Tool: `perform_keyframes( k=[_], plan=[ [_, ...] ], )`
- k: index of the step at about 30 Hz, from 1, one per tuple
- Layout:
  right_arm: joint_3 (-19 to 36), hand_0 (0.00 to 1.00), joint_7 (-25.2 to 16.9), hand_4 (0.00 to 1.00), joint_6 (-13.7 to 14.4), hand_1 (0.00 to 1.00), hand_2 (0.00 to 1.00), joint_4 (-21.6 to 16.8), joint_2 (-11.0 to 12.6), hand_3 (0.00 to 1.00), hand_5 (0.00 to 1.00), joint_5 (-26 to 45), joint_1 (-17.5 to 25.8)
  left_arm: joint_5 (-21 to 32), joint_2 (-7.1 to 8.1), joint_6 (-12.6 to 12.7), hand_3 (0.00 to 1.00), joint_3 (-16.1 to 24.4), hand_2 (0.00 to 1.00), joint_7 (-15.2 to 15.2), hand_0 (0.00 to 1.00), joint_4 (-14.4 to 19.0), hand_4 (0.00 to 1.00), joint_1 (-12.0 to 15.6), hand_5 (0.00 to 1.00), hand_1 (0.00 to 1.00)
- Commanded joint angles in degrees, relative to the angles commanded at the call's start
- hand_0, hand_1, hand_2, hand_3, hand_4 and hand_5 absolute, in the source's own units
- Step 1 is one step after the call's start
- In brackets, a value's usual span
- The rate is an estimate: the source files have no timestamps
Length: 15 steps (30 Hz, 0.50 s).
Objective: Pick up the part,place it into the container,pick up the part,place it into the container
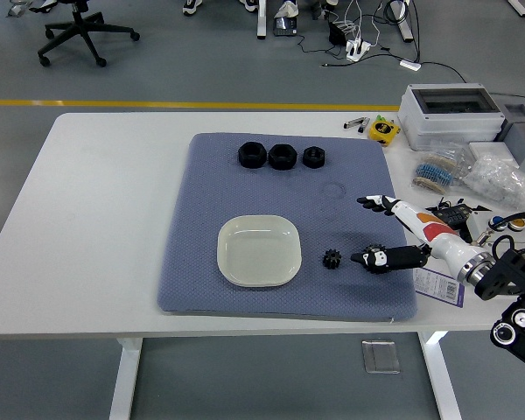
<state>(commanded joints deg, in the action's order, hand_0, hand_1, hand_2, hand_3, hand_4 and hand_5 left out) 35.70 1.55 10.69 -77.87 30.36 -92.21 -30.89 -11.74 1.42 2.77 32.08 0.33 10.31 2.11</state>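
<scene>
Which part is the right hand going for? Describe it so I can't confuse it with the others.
On the blue-grey fabric mat, find the square cream plate near its front edge. Just right of the plate lies a small black toothed gear, close to the right hand. The three larger black ring-shaped nuts sit in a row at the mat's far edge.

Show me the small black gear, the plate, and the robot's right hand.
small black gear [332,259], head view, centre of gear.
plate [284,229], head view, far right rim.
right hand [387,229], head view, middle of hand.
</scene>
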Motion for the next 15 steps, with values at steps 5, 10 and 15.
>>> perform_keyframes(
  k=[5,10,15],
  plan=[
    [-3.6,0.779,0.9,0.998,-2.8,0.790,0.822,1.8,0.0,0.822,0.346,-4.9,-2.7,-0.1,0.07,0.1,0.615,0.1,0.856,0.0,0.857,0.0,0.548,0.0,0.793,0.822],
    [-6.1,0.748,0.7,0.998,-3.0,0.750,0.782,4.4,-0.5,0.819,0.341,-6.1,-4.8,0.3,0.20,0.2,0.615,-0.3,0.856,-0.2,0.856,0.0,0.548,-0.1,0.791,0.822],
    [-5.8,0.748,-0.2,0.998,-2.0,0.750,0.782,7.2,-1.5,0.819,0.341,-5.7,-5.9,3.7,0.34,0.5,0.615,-3.2,0.856,-0.8,0.856,0.0,0.548,-0.4,0.791,0.822]
  ],
)
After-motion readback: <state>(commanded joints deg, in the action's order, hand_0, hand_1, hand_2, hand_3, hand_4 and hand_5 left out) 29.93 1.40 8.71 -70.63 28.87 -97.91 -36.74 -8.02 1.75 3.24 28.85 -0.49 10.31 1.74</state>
